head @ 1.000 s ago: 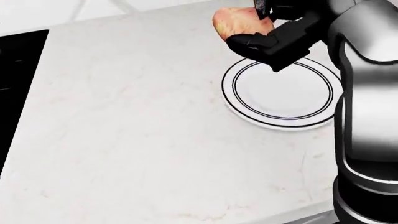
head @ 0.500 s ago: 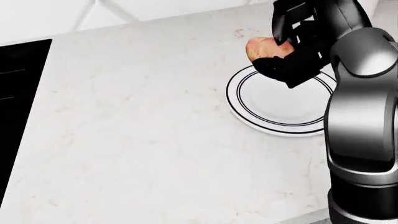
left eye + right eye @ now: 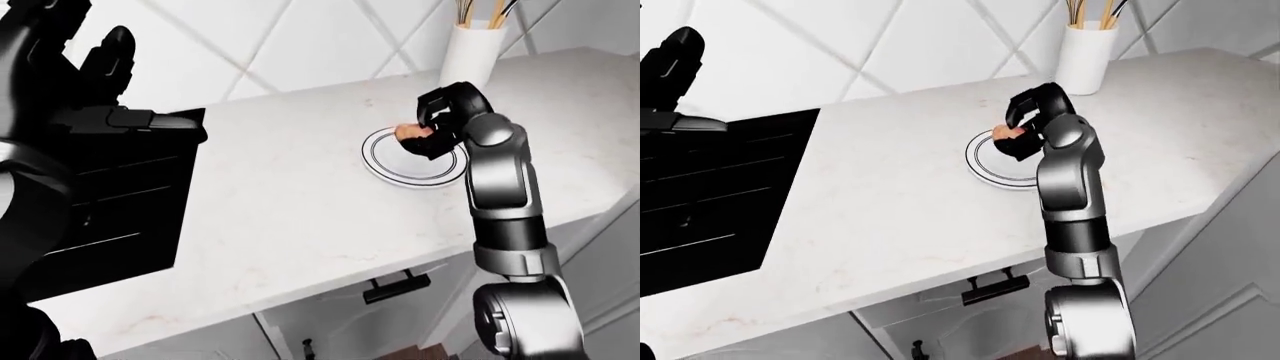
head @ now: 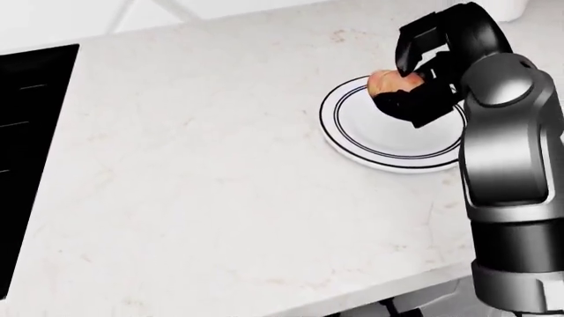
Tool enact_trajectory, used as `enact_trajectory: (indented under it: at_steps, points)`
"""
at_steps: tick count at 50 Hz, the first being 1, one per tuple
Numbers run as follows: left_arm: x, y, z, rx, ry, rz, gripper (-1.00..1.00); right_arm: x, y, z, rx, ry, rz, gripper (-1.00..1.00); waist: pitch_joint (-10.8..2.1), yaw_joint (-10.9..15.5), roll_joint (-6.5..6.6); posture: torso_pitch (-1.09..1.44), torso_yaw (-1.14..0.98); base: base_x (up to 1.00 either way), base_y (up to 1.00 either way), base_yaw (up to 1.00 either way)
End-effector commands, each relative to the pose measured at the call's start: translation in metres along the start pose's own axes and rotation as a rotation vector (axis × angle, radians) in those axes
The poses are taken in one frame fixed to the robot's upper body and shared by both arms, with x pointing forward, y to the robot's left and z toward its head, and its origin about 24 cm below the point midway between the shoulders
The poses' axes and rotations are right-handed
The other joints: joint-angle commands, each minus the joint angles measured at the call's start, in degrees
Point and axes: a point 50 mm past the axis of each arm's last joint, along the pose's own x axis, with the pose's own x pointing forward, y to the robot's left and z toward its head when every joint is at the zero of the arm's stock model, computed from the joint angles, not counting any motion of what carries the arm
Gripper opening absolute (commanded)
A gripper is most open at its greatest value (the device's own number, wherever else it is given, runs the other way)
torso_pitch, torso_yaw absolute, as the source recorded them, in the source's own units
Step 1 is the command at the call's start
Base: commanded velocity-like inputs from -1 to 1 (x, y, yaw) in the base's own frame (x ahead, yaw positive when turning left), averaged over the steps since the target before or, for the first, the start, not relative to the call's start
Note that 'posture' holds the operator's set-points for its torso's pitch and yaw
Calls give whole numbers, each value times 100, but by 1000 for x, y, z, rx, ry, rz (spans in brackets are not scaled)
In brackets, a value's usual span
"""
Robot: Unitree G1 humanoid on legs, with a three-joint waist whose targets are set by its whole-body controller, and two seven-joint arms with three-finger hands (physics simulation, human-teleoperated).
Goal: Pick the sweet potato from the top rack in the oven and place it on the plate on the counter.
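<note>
Head view has the right robot hand low over the round white plate with two thin dark rings, its black fingers curled round the pinkish-orange sweet potato. That grip is closed on the vegetable: one finger arches over the top, the others wrap from below and from the wrist side. The sweet potato pokes out of the hand toward the view's left, so its long axis seems to run roughly left-right, out of the palm; most of it is hidden by the fingers, so the exact lie is hard to call.

Now the relation that matters: the plate sits directly beneath and slightly toward the wrist side of the hand, with the sweet potato hanging over the plate's far side rather than its centre. Whether it already touches the plate cannot be told. A small shift toward the near side looks wise before letting go.

Left-eye view shows the left robot hand raised well away, fingers spread, above the black cooktop. The right hand is plainly the farther one on the pale marble counter.
</note>
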Motion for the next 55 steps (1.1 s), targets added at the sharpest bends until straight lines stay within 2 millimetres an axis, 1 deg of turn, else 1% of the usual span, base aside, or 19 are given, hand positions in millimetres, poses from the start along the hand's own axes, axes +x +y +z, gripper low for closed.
enact_trajectory:
  at_steps: [1,2,9,14,17,18,20,23,24,26,31,35,42,45,48,49,50,53,55]
  points:
    - [-1,2,13,3,-70,16,100,-4,-12,20,-9,-93,-55,-83,-123,0,1,-14,0,0,0,0]
    - [-1,2,13,3,-70,15,100,-1,-12,20,-10,-87,-57,-57,-128,2,-1,-14,0,0,0,0]
    - [-3,2,13,2,-71,15,100,9,-11,13,-14,-63,-67,-66,-160,11,-5,-14,0,0,0,0]
    - [-3,3,13,0,-75,17,100,11,-4,5,-21,-49,-46,-56,-167,18,-13,-14,0,0,0,0]
    - [-3,4,14,0,-75,18,100,12,-3,3,-17,-45,-41,-38,-178,17,-16,-14,0,0,0,0]
    - [-3,4,14,0,-74,18,100,12,-3,4,-12,-45,-39,-25,-184,18,-17,-14,0,0,0,0]
    - [-3,3,14,2,-74,18,100,12,-4,4,-18,-42,-42,-15,-192,19,-18,-14,0,0,0,0]
    - [-3,3,15,1,-75,17,100,13,-4,2,-30,-38,-49,15,-193,22,-16,-14,0,0,0,0]
    - [-3,3,14,2,-75,17,100,12,-4,0,-37,-31,-51,40,-193,22,-17,-14,0,0,0,0]
    - [-3,3,14,2,-74,16,100,12,-3,-1,-45,-30,-51,47,-194,24,-23,-14,0,0,0,0]
    - [-3,4,15,2,-75,18,100,7,-12,6,-52,-45,-62,45,-206,22,-35,-14,0,0,0,0]
    - [-2,3,16,-1,-78,17,100,-6,-26,22,-54,-84,-83,42,-190,29,-43,-14,0,0,0,0]
    - [-5,2,20,-4,-86,14,100,-49,-35,56,7,-218,-86,36,-134,24,-49,-14,0,0,0,0]
    - [-9,2,22,-7,-90,14,100,-64,-32,58,15,-253,-81,33,-107,22,-58,-14,0,0,0,0]
    - [-15,5,28,-17,-103,17,100,-87,-37,58,37,-297,-101,18,-91,16,-63,-14,0,0,0,0]
    - [-17,6,30,-19,-107,17,100,-90,-38,58,34,-300,-109,19,-86,17,-65,-14,0,0,0,0]
    - [-22,8,37,-22,-122,19,100,-99,-42,60,31,-317,-120,21,-74,20,-64,-14,0,0,0,0]
    - [-34,16,48,-42,-142,37,100,-121,-50,67,30,-357,-143,37,-41,8,-48,-14,0,0,0,0]
    - [-37,20,45,-41,-135,52,100,-129,-55,67,28,-364,-161,50,11,-6,-24,-14,0,0,0,0]
